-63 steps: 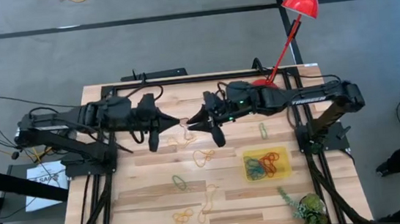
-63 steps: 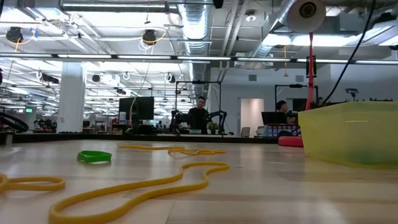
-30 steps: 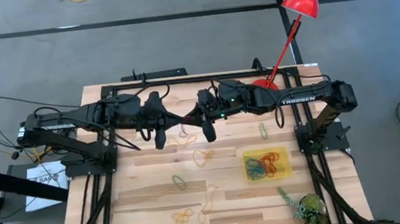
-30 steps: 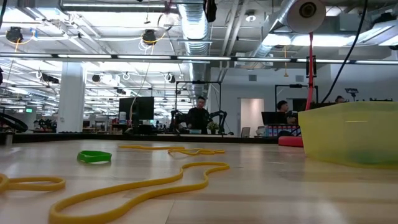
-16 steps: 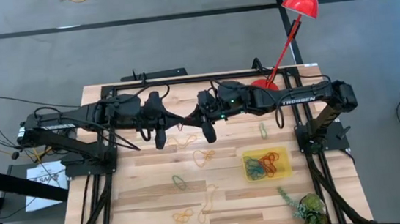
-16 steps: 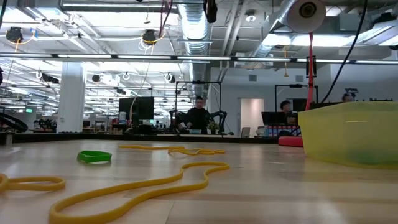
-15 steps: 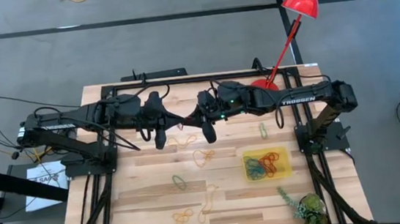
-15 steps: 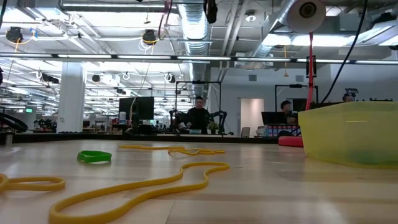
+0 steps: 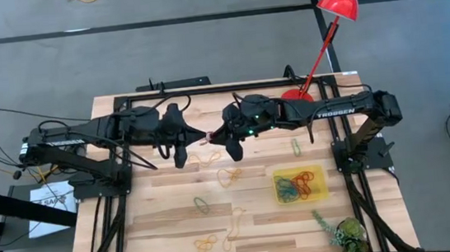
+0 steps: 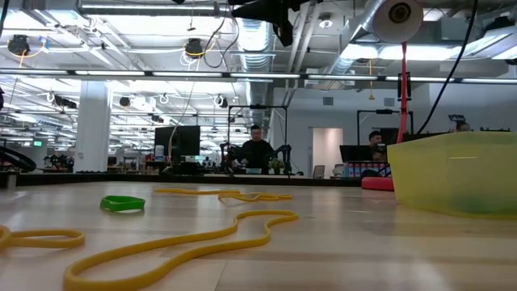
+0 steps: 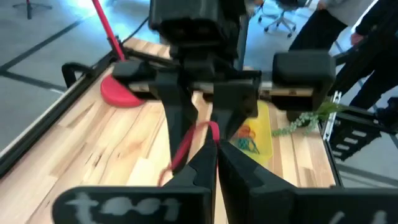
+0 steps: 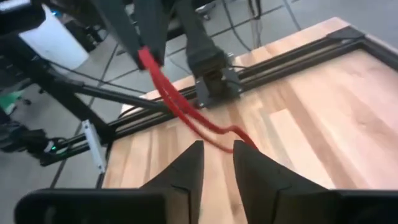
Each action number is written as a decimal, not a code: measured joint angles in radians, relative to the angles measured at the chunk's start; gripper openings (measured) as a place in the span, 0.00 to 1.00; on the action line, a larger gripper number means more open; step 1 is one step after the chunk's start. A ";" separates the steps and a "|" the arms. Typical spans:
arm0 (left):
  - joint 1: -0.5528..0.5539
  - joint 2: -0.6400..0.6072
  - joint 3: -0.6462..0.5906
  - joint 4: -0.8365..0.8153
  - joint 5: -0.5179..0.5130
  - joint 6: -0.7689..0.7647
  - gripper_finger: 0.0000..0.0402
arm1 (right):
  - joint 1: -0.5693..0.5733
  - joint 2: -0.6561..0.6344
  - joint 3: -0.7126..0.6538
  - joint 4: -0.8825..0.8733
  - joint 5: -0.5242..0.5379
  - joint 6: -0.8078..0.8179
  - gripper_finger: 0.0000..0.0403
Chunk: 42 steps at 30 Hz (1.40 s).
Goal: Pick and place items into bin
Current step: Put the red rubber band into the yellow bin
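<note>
A: Progress looks partial. In the high view the yellow bin [image 9: 300, 183] at the lower right of the frame already holds a tangle of bands [image 9: 294, 185] in red, blue, orange and green.

B: And what is left?

A: Several loose bands lie on the worktop [image 9: 168, 222]: a green band [image 9: 203, 205] left of centre, a yellow band [image 9: 230, 176] near the middle, a yellow cluster [image 9: 206, 244] toward the bottom, a pale band [image 9: 206, 155] just under the two tools, and a green one [image 9: 296, 146] above the bin. So the job seems well short of finished.

B: Where is the band in hand?

A: The two arms meet nose to nose in the upper middle of the high view. The left tool [image 9: 207, 136] is pinched shut on a red band [image 11: 189, 142]; the left wrist view shows the band coming out from between its closed fingers [image 11: 200, 168] and up to the tip of the right arm facing it.

B: And the right tool?

A: The right tool [image 12: 216, 158] has its fingers parted a little. In the right wrist view the red band [image 12: 180, 106] hangs ahead of the gap and runs to the left arm's tip. The right tool does not grip the band. The band is in the air, well apart from the bin.
</note>
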 joint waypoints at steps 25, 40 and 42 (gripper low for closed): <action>0.004 -0.001 0.000 -0.098 0.009 -0.024 0.00 | -0.016 -0.010 0.000 0.085 0.014 -0.011 0.25; 0.005 -0.001 0.000 -0.091 -0.018 -0.038 0.00 | 0.014 -0.001 0.000 0.087 -0.010 -0.070 0.18; 0.005 -0.001 0.000 -0.091 -0.018 -0.040 0.00 | 0.014 -0.001 0.000 0.090 -0.010 -0.064 0.12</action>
